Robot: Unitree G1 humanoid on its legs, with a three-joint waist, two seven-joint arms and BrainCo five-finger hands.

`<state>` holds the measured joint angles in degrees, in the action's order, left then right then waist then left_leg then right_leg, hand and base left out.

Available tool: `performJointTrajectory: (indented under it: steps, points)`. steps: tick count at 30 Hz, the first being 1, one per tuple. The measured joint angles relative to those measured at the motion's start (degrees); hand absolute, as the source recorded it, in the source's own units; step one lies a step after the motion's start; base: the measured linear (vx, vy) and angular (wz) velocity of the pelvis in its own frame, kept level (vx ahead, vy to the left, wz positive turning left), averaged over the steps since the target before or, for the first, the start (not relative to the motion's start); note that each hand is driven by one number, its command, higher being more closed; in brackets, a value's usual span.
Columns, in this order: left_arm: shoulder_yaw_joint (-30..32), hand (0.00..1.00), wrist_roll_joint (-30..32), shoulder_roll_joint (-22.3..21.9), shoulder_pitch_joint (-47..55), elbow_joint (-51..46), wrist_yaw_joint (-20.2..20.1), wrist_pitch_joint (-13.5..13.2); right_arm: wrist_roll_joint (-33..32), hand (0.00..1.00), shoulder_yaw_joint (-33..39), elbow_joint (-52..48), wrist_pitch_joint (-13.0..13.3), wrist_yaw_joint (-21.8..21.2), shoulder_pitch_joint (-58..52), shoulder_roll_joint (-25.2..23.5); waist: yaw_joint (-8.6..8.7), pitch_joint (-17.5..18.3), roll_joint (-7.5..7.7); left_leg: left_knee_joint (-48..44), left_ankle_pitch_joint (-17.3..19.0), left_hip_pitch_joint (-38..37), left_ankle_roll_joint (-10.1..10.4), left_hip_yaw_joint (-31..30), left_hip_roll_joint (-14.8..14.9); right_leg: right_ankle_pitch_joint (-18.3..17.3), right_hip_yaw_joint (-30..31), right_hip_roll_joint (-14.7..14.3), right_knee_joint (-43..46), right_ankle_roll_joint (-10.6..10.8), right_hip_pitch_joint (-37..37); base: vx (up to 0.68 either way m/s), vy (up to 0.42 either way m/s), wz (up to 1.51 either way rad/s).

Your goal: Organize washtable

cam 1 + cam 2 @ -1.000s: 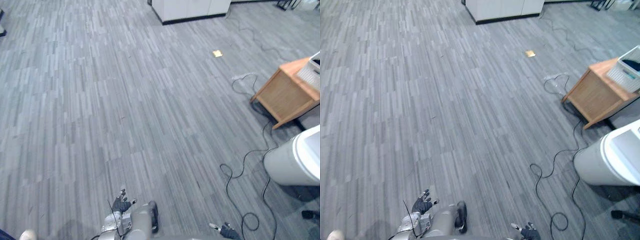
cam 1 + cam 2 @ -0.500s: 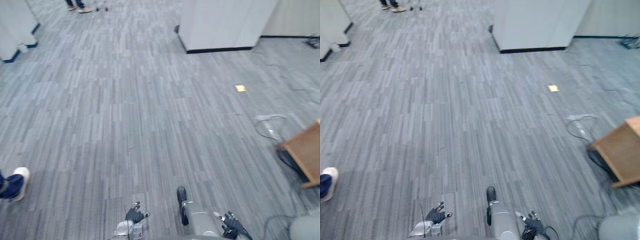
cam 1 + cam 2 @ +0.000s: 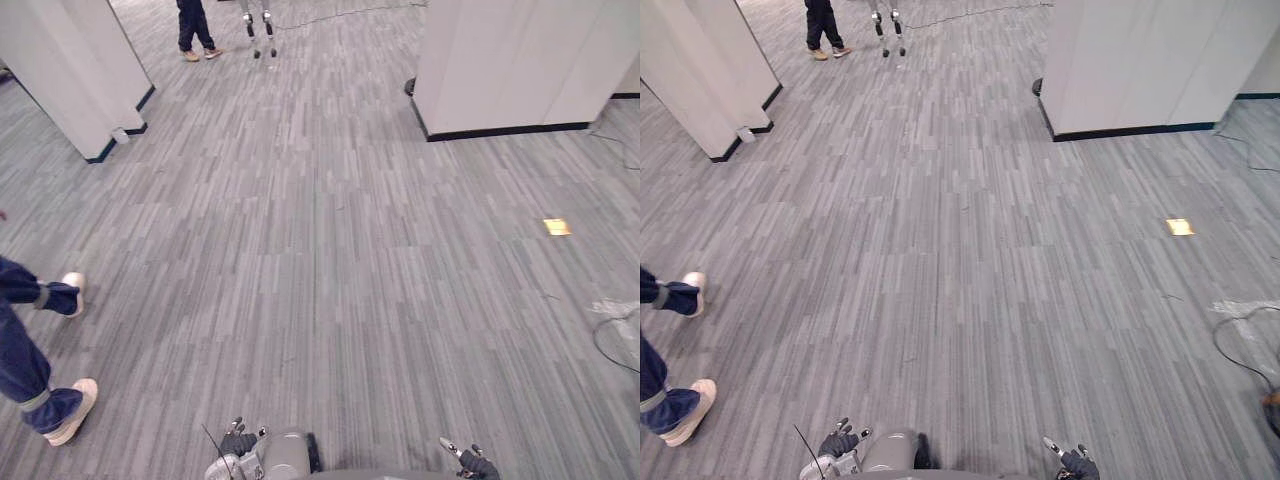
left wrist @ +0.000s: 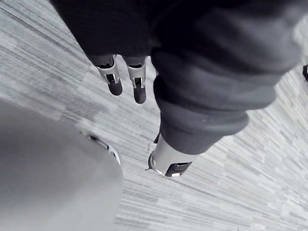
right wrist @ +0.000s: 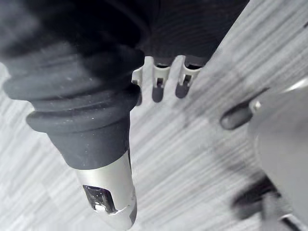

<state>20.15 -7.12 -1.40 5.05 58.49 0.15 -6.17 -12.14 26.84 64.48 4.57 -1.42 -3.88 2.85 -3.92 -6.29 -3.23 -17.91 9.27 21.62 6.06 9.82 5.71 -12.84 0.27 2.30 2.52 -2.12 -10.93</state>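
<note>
One person's legs (image 3: pixel 20 370), white pillar (image 3: pixel 70 70) beyond

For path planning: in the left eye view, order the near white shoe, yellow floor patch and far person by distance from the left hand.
1. Near white shoe, left of the left hand.
2. Yellow floor patch, ahead right.
3. Far person, top left.

Open floor (image 3: pixel 320 270) is running clear ahead of both hands, as I'm reading it. A person's legs (image 3: pixel 35 395) are standing near, off the left hand (image 3: pixel 238 445). Far ahead, a white pillar (image 3: pixel 70 80) is closing the left side and a white block (image 3: pixel 520 60) the right. Loose cable (image 3: pixel 614 308) is lying beyond the right hand (image 3: pixel 472 463).
</note>
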Motion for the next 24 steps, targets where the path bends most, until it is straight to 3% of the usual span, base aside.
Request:
performJointTrajectory:
  steps: [1, 2, 3, 4, 5, 6, 7, 8, 9, 10, 11, 12, 13, 15, 17, 18, 20, 21, 22, 23, 24]
  points:
    - [-0.31, 0.0, -0.09, -0.06, 0.05, -0.12, -0.03, -0.04, 0.44, 0.0, -0.24, 0.08, -0.03, 0.0, -0.1, 0.24, -0.5, 0.05, -0.69, 2.88, -1.34, 1.74, 0.35, -1.13, 0.4, -1.19, 0.19, -0.24, -0.17, 0.51, -0.94, 0.4, 0.206, -0.18]
    - [-0.34, 0.0, -0.85, 0.43, 0.62, -0.06, 0.51, -0.14, 1.78, 0.0, -0.42, 0.89, -0.11, 0.08, -0.1, 0.59, -1.36, 0.24, -1.16, 2.63, -7.03, 4.84, -0.1, -3.07, 0.58, -4.15, 1.15, -0.02, -0.14, 1.61, -3.58, 0.58, 0.307, -0.27]
    - [0.0, 0.0, -1.38, 0.96, 1.06, 0.01, 0.93, -0.28, 2.35, 0.0, -0.38, 1.33, -0.11, 0.11, -0.3, 0.11, -1.94, 0.67, -0.21, 1.08, -10.55, 5.08, -1.45, -3.01, 0.09, -5.08, 1.85, 1.05, 0.11, 1.72, -4.25, 0.77, 0.367, -0.47]
    - [0.87, 0.0, -1.53, 1.61, 1.9, 0.28, 1.64, -0.38, 3.36, 0.0, -0.06, 2.35, -0.07, 0.12, -0.09, -0.99, -2.93, 1.71, 1.82, -0.82, -12.59, 5.44, -4.72, -2.66, -2.07, -5.53, 4.57, 3.3, 1.05, 1.71, -4.03, 0.69, 0.295, -0.46]
    - [1.29, 0.0, -1.96, 2.0, 2.0, 0.57, 1.96, -0.36, 3.66, 0.0, -0.13, 2.54, -0.07, 0.03, 0.21, -1.66, -2.95, 1.93, 3.18, -1.76, -11.41, 5.54, -6.74, -1.8, -2.75, -4.92, 6.44, 4.38, 2.71, 1.64, -3.17, 0.7, 0.297, -0.46]
    - [2.84, 0.0, -3.49, 2.0, 2.39, 0.87, 2.67, -0.37, 4.45, 0.0, -0.09, 2.89, -0.08, -0.02, 0.47, -2.72, -3.11, 1.89, 4.55, -3.78, -10.11, 5.35, -8.72, -0.5, -3.22, -2.63, 10.52, 5.64, 7.04, 3.08, -0.81, 0.69, 0.306, -0.32]
    - [4.07, 0.0, -4.55, 2.23, 2.85, 2.03, 3.48, -0.37, 5.09, 0.0, 0.35, 4.34, -0.25, 0.0, 0.79, -3.03, -3.25, 1.93, 5.59, -4.81, -8.35, 3.37, -9.72, 1.25, -3.51, 0.79, 14.0, 5.95, 12.08, 7.45, 0.19, 0.55, 0.253, -0.32]
    - [4.42, 0.0, -4.67, 2.17, 3.15, 2.52, 3.78, -0.3, 5.17, 0.0, 0.34, 4.51, -0.55, 0.0, 0.82, -3.0, -3.29, 1.93, 5.74, -4.67, -7.34, 1.78, -10.02, 1.81, -3.61, 2.86, 15.27, 5.78, 14.85, 9.33, 0.65, 0.68, 0.283, -0.38]
    - [4.51, 0.0, -5.19, 2.17, 4.01, 2.6, 3.88, -0.25, 5.6, 0.0, 0.28, 4.39, -0.54, 0.0, 0.81, -3.09, -3.05, 1.97, 5.71, -2.98, -5.63, -2.54, -10.69, 2.92, -3.79, 8.44, 16.57, 4.87, 20.99, 15.03, 1.95, 0.63, 0.27, -0.56]
    - [4.09, 0.0, -5.27, 2.03, 4.3, 2.51, 3.8, -0.21, 6.04, 0.0, 0.17, 4.17, -0.43, -0.11, 0.73, -2.81, -2.99, 2.1, 5.03, 0.23, -3.37, -7.41, -10.79, 2.92, -3.87, 11.14, 16.72, 3.77, 29.05, 17.59, 4.75, 0.75, 0.326, -0.58]
    - [3.86, 0.0, -5.22, 1.96, 3.92, 2.46, 3.77, -0.17, 6.32, 0.0, 0.15, 4.03, -0.2, -0.12, 0.73, -2.64, -2.91, 2.02, 4.83, 1.86, -2.04, -9.66, -10.72, 2.85, -4.04, 10.3, 15.89, 3.68, 33.41, 17.03, 6.78, 0.53, 0.266, -0.6]
    - [1.91, 0.0, -5.21, 2.41, 2.88, 2.31, 3.72, -0.2, 7.41, 0.0, -0.37, 3.9, 0.11, -0.09, 0.42, -2.4, -2.78, 1.89, 4.67, 4.67, -0.4, -14.09, -11.3, 2.99, -5.06, 7.42, 12.43, 3.72, 40.74, 14.67, 11.4, 0.46, 0.229, -0.35]
    - [-0.45, 0.0, -5.25, 2.78, 2.01, 2.25, 3.65, -0.13, 7.38, 0.0, -0.93, 3.03, 0.06, -0.15, -0.11, -2.33, -1.78, 1.58, 4.22, 7.19, 0.66, -18.29, -11.69, 3.01, -5.89, 3.36, 8.93, 3.78, 44.4, 10.23, 15.07, 0.42, 0.199, -0.25]
    - [-4.04, 0.0, -5.34, 3.27, 0.41, 2.26, 3.4, -0.47, 6.95, 0.0, -2.38, 1.27, 0.54, -0.11, -0.09, -2.26, 0.2, 1.51, 3.91, 9.81, 2.41, -23.94, -11.84, 3.0, -6.21, -1.56, 3.5, 2.62, 44.51, 6.35, 20.53, 0.41, 0.091, -0.01]
    - [-7.17, 0.0, -4.92, 3.31, -1.78, 2.71, 2.27, -0.6, 5.49, 0.0, -2.52, -0.06, 1.49, -0.17, -0.07, -2.33, 1.69, 1.4, 3.82, 11.8, 4.83, -29.33, -11.33, 2.83, -5.69, -3.17, -0.35, -0.89, 37.67, 4.86, 27.31, 0.48, 0.018, 0.03]
    - [-7.26, 0.0, -4.57, 3.32, -2.35, 2.81, 2.16, -0.59, 5.26, 0.0, -2.53, -0.33, 1.57, -0.14, -0.07, -2.3, 1.84, 1.36, 3.89, 12.38, 5.56, -30.72, -11.03, 2.77, -5.57, -2.65, -0.85, -1.92, 34.26, 4.73, 29.08, 0.48, -0.01, 0.12]
    - [-7.24, 0.0, -3.38, 2.35, -3.58, 2.86, 1.85, -0.51, 4.83, 0.0, -2.54, -0.3, 1.4, 0.0, -0.59, -1.68, 3.31, 1.25, 4.95, 15.14, 8.42, -35.79, -10.17, 1.12, -6.56, 7.55, -2.57, -2.96, 14.49, 5.96, 33.65, 0.61, -0.042, 0.43]
    - [-7.23, 0.0, -2.64, 1.94, -3.93, 3.42, 1.84, -0.4, 4.82, 0.0, -2.48, -0.09, 1.22, 0.02, -1.08, -1.78, 4.15, 1.31, 5.25, 16.41, 9.46, -37.95, -9.17, -0.02, -6.94, 13.16, -2.63, -2.98, 13.19, 6.53, 35.44, 0.63, -0.078, 0.63]
    - [-7.05, 0.0, -1.89, 1.63, -3.94, 4.29, 1.85, -0.32, 4.74, 0.0, -2.37, 0.06, 1.13, 0.05, -1.64, -1.55, 4.87, 1.6, 4.53, 16.74, 9.28, -39.21, -7.56, -0.62, -5.99, 16.28, -2.65, -3.7, 13.98, 5.07, 35.59, 0.92, -0.119, 0.56]
    - [-5.14, 0.0, -0.87, 0.69, -2.62, 5.8, 1.87, 0.19, 3.71, 0.0, -1.31, 0.63, 0.42, 0.02, -3.13, -0.6, 4.7, 2.46, 2.37, 14.32, 8.49, -40.63, -5.18, -2.33, -3.29, 17.79, -2.18, -5.43, 17.88, -0.65, 34.77, 0.8, -0.117, 0.38]
    - [-3.88, 0.0, -0.62, 0.69, -2.74, 5.84, 1.79, 0.44, 3.69, 0.0, -0.53, 1.04, 0.33, 0.05, -3.06, -0.66, 4.94, 1.85, 2.07, 12.21, 6.45, -40.27, -2.57, -3.25, -3.5, 15.46, -2.53, -4.65, 21.76, -1.04, 35.86, 0.93, -0.187, 0.44]
